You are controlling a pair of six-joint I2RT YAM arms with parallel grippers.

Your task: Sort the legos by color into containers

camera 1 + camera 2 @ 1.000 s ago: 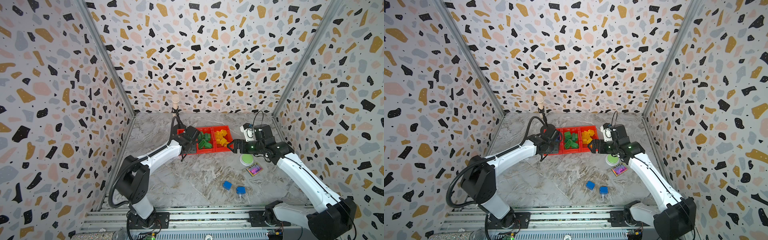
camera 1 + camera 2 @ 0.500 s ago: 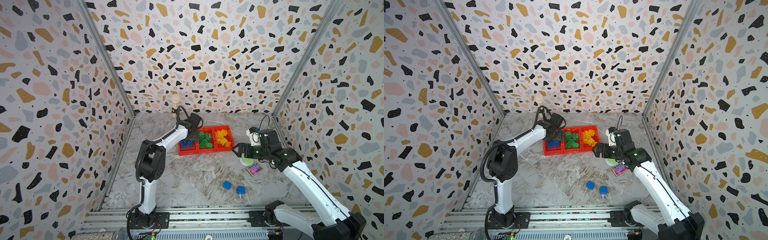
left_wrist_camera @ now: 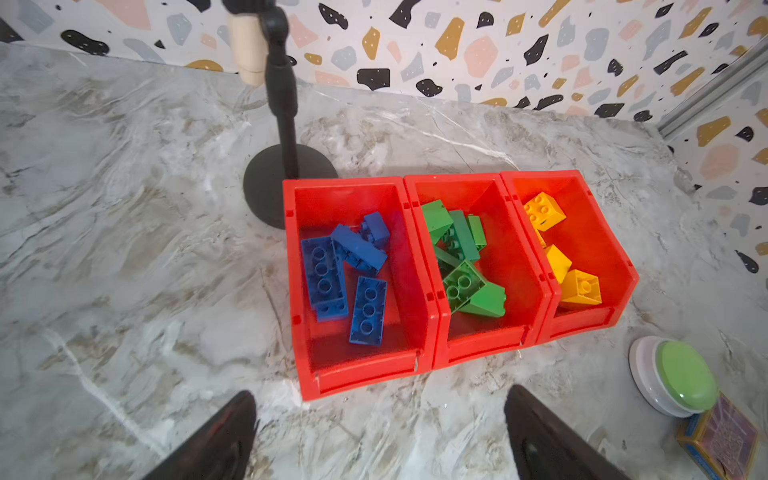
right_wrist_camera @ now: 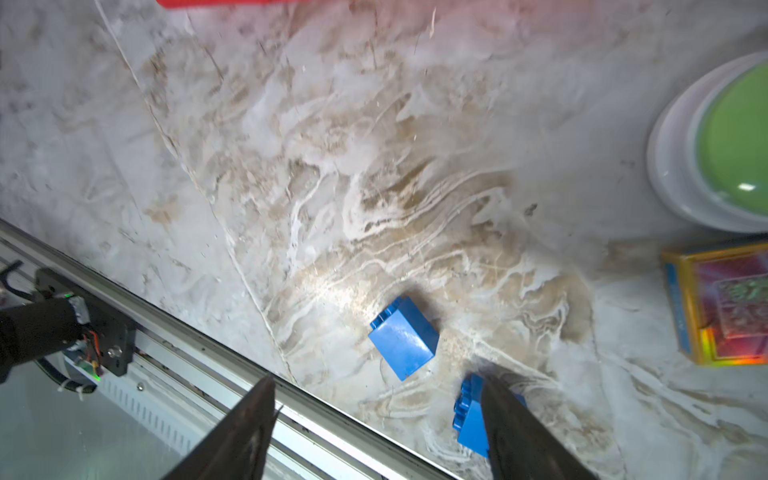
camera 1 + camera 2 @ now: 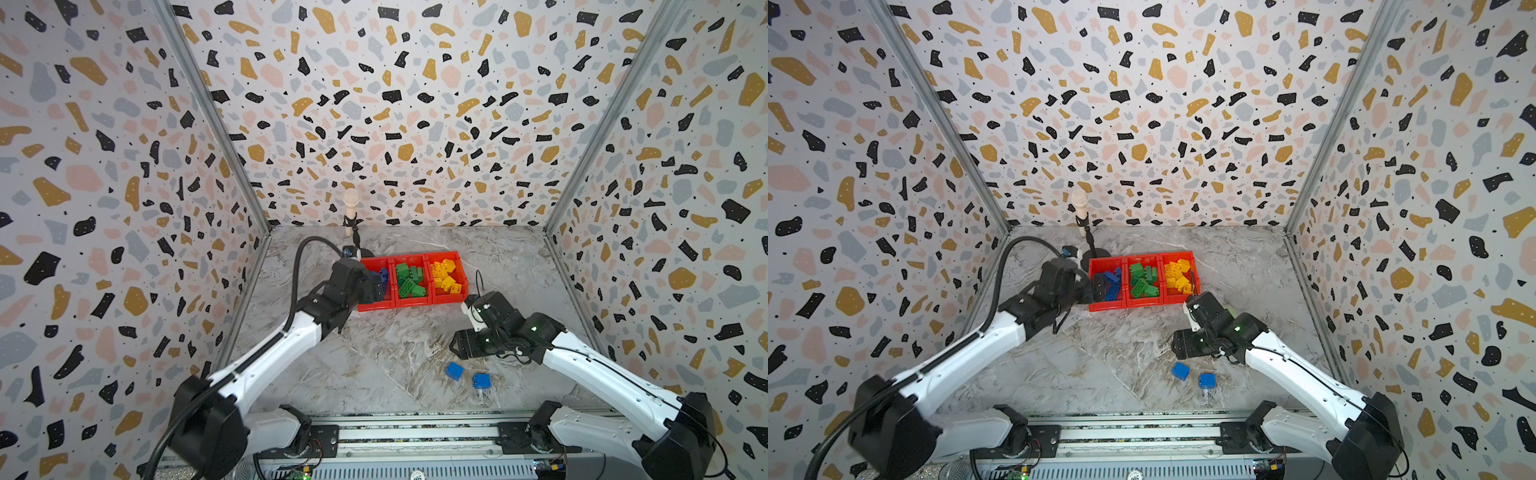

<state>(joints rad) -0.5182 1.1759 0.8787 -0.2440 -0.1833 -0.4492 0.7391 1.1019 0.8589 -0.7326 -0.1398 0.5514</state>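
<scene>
Both open and empty, the left hand (image 3: 380,392) is hovering by the three joined red plastic bins (image 3: 365,370) (long blue bricks (image 3: 324,278) filling the leftmost) while the right hand (image 4: 378,376) is hanging near two square blue plastic bricks (image 4: 403,338) close together on the marbled surface (image 4: 374,187), risking nudging one away.

- Bins (image 3: 361,368): red plastic with smooth, glossy walls.
- Bricks (image 3: 368,309): hard plastic in blue, green and yellow, smooth with a soft sheen.
- Loose blue bricks (image 5: 454,370), at 5 o'clock from the bins: the same smooth plastic, lightly shiny.
- Table (image 3: 124,249): marble-look top, smooth, with a low sheen and fine scratches.
- Button (image 4: 735,166): glossy green plastic cap on a glossy white plastic base.
- Card (image 4: 723,307): shiny, foil-like and iridescent.
- Stand (image 3: 282,104), at 11 o'clock from the bins: black and matt.
- Walls (image 5: 415,104): terrazzo print, matt.
- Rail (image 4: 178,345): bare metal with a satin finish.
- Arms (image 5: 270,353): smooth white shells, black matt joints.
</scene>
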